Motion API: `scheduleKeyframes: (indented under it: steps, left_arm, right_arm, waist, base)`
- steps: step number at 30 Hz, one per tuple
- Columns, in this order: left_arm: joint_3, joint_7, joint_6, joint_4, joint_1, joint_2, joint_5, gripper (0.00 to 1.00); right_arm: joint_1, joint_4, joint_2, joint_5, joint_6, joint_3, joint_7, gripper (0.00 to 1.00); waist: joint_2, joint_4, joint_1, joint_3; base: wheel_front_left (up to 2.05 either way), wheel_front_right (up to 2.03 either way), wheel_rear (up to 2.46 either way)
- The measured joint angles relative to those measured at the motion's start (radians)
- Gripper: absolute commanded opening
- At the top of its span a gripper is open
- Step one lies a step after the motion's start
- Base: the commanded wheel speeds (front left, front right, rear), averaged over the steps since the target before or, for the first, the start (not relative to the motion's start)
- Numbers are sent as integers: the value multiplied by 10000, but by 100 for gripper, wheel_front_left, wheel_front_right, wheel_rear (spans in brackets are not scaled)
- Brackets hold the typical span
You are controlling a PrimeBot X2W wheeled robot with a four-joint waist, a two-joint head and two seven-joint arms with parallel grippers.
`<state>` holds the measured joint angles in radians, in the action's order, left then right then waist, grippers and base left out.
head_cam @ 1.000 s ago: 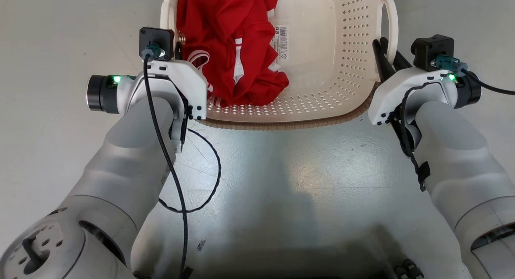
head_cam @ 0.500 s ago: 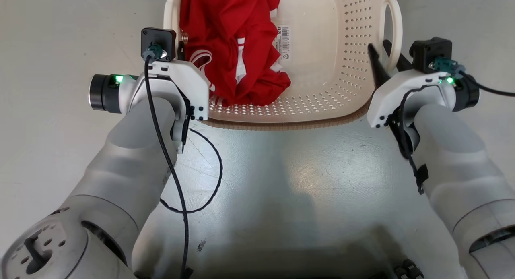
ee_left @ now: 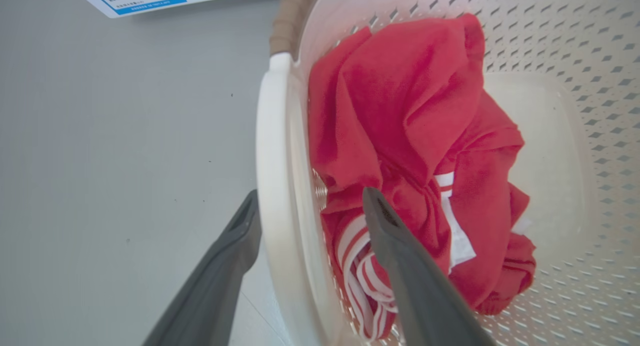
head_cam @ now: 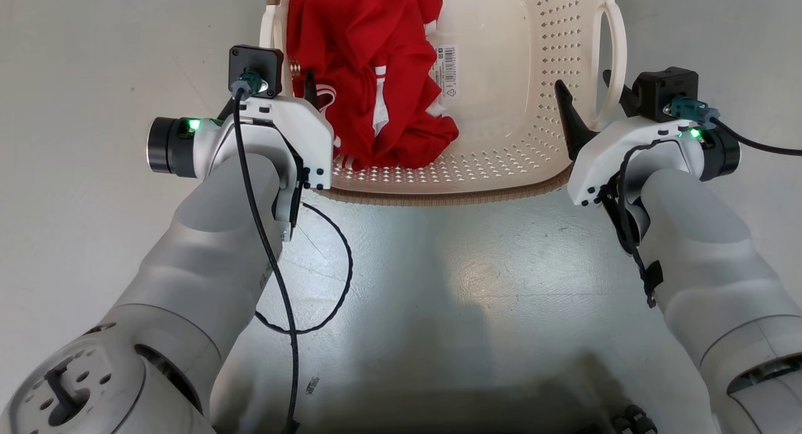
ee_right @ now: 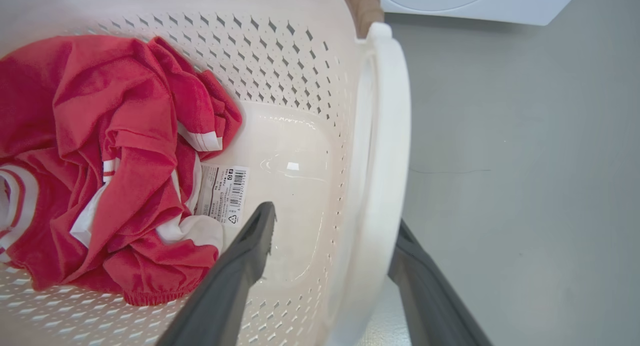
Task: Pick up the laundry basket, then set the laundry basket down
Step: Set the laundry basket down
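Head view: the laundry basket [head_cam: 539, 58] sits on the floor [head_cam: 438, 265] squarely between your arms. Your left fingers [ee_left: 220, 271] and right fingers [ee_right: 230, 281] each stand open astride a side handle [ee_left: 272, 186], not yet clamped

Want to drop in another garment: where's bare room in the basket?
Bare: laundry basket floor between the red garment and the right wall, past the barcode sticker. Crowded: left half under the garment; left gripper and right gripper each put one finger inside.
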<state>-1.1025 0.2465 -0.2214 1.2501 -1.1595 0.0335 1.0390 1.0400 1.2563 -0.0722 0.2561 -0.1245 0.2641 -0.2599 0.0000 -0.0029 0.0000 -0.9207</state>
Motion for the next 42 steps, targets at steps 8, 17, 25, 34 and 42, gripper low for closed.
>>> scheduleKeyframes:
  steps: [8, 17, 25, 34, 42]
  left_arm:
    - [-84, -2, -77, 67, -1, 0, 48, 100]
    - [-142, 0, -84, 130, -47, 0, 84, 100]
    - [-184, 2, -84, 196, -58, 0, 86, 100]
    - [-224, 6, -82, 309, -205, 2, 86, 100]
    - [-236, 12, -82, 355, -205, 15, 86, 100]
  right_arm:
    - [-102, -58, 0, -6, 0, -84, 0, 100]
    - [-147, -77, 0, 123, 0, 25, 0, 100]
    - [-147, -69, 2, 385, 0, 261, 0, 100]
    - [-152, -65, 2, 750, 0, 541, 0, 100]
    - [-159, -56, 2, 897, 0, 629, 0, 100]
  waist:
    - [0, -16, 0, 50]
    - [0, -18, 0, 104]
    - [0, -42, 0, 163]
    - [0, -69, 0, 234]
    - [0, -136, 0, 341]
  base:
    - [0, 0, 0]
    - [0, 0, 0]
    - [0, 0, 0]
    - [0, 0, 0]
    - [0, 0, 0]
